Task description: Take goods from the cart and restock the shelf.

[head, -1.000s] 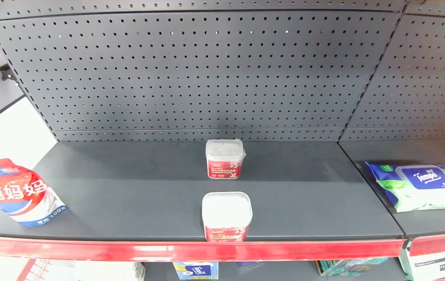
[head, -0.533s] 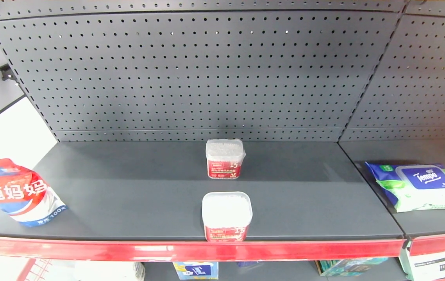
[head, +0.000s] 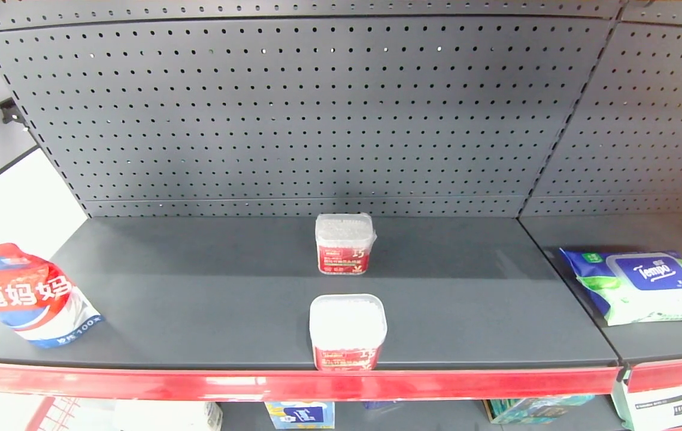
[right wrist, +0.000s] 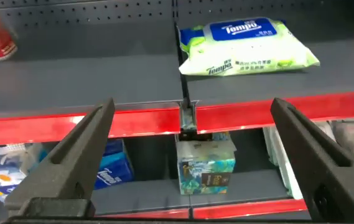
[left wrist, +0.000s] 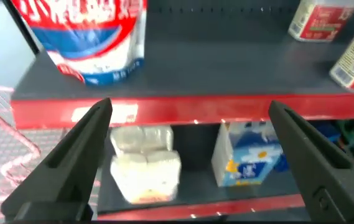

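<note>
Head view: front tub [head: 348, 329] and rear tub [head: 343, 242] are lined up on the shelf [head: 197, 299] — left tool [left wrist: 189, 104] and right tool [right wrist: 192, 102] are held spread and empty, presumably for the next pick.

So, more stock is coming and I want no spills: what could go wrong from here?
The front tub stands right at the red lip of the shelf; a nudge could push it off. The red and blue pouch sits at its left end, so a sideways sweep may topple it. The left gripper and right gripper, both open, face that lip and might strike it when rising.
</note>
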`<state>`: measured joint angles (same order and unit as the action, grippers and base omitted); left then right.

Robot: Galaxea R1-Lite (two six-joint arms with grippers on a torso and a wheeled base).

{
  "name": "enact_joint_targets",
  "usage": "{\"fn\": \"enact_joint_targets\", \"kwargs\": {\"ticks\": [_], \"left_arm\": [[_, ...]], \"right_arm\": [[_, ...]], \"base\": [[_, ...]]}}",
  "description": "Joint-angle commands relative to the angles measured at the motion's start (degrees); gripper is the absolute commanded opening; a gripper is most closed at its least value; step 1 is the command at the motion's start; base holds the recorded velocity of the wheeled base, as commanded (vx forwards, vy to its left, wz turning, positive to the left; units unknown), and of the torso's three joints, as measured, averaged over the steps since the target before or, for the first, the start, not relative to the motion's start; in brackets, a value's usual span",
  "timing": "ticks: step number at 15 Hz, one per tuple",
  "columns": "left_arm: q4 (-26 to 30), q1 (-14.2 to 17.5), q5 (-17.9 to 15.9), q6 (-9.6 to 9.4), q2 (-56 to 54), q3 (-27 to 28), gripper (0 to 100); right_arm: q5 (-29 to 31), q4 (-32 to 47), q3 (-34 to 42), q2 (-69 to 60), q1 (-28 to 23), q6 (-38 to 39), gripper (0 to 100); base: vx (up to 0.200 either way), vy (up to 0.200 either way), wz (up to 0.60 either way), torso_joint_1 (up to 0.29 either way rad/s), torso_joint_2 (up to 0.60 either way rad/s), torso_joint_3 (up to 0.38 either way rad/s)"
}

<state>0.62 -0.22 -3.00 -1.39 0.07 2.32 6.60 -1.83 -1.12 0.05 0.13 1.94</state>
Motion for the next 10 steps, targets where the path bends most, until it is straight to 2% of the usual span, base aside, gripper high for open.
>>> {"fn": "enact_joint_targets", "kwargs": {"ticks": [1,2,3,7,9,10], "left_arm": [[-0.45,0.04,0.98,-0.98,-0.07,-2.23,100],[-0.36,0.04,1.24,0.69,-0.07,-2.23,100],[-0.36,0.04,1.59,1.92,-0.07,-2.23,100],[-0.36,0.04,0.54,1.74,-0.07,-2.23,100],[-0.36,0.04,0.36,1.83,-0.07,-2.23,100],[-0.36,0.04,0.36,1.83,-0.07,-2.23,100]], "right_arm": [[0.79,-0.02,0.33,-0.05,0.04,-1.67,100],[-3.69,-0.11,0.24,-0.05,0.04,-6.95,100],[-5.1,0.07,0.15,-0.05,0.04,-7.12,100],[-2.02,0.25,0.24,-0.05,0.04,-3.78,100],[-9.85,1.65,1.03,-0.05,0.04,-5.37,100],[-9.85,1.92,0.95,-0.05,0.04,-5.37,100]], "base": [[0.0,0.0,0.0,0.0,0.0,0.0],[0.0,0.0,0.0,0.0,0.0,0.0],[0.0,0.0,0.0,0.0,0.0,0.0],[0.0,0.0,0.0,0.0,0.0,0.0],[0.0,0.0,0.0,0.0,0.0,0.0],[0.0,0.0,0.0,0.0,0.0,0.0]]}}
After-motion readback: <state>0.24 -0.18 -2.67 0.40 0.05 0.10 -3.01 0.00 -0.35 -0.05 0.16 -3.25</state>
